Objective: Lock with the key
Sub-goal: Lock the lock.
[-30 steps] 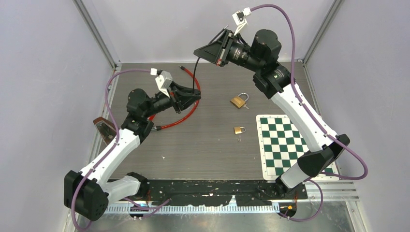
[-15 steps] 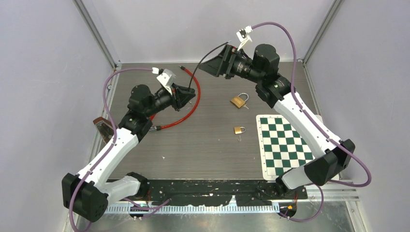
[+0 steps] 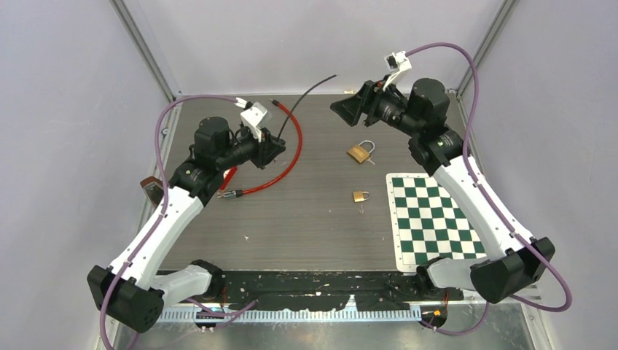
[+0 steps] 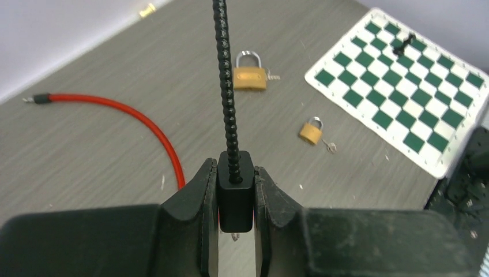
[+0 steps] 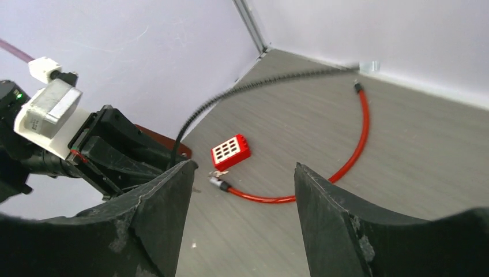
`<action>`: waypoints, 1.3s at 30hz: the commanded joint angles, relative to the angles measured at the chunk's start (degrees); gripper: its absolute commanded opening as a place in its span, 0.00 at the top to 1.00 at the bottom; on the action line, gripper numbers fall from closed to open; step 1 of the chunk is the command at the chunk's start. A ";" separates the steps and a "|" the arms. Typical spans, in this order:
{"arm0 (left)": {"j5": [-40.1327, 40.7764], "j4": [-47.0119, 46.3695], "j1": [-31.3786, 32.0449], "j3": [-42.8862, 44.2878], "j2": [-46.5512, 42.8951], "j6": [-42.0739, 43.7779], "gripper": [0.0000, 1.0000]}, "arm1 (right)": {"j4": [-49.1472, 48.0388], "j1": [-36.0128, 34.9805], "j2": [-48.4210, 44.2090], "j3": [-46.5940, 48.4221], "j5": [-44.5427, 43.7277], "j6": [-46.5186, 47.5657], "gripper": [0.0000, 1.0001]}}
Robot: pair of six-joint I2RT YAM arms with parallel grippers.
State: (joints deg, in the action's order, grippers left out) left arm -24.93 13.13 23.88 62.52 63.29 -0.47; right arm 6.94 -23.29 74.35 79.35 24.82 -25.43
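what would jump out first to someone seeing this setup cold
The left pincer is clamped on the end block of a black beaded cable jutting over the table. A red cable curves across the far left, a large brass padlock and a small brass padlock lie mid-table, and a green chequered mat sits at the right; the right pincer hangs open.

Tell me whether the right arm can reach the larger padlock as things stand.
Probably yes: the right gripper hangs open and empty just beyond the larger padlock, and nothing stands between them.
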 commanded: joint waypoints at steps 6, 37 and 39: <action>-10.85 9.56 0.03 5.23 -0.20 2.50 1.00 | 7.19 -0.19 4.56 14.65 6.95 25.69 0.26; -19.22 20.79 0.03 7.31 -3.42 7.44 1.00 | 27.39 -0.41 7.37 16.32 12.17 57.20 0.74; -19.32 19.69 0.03 7.20 -3.59 6.60 1.00 | 27.34 -0.56 7.44 16.36 12.68 56.00 0.85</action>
State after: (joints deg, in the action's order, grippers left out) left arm -42.28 35.14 23.88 67.22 60.93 6.59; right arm 37.98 -23.42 82.02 93.34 35.22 34.15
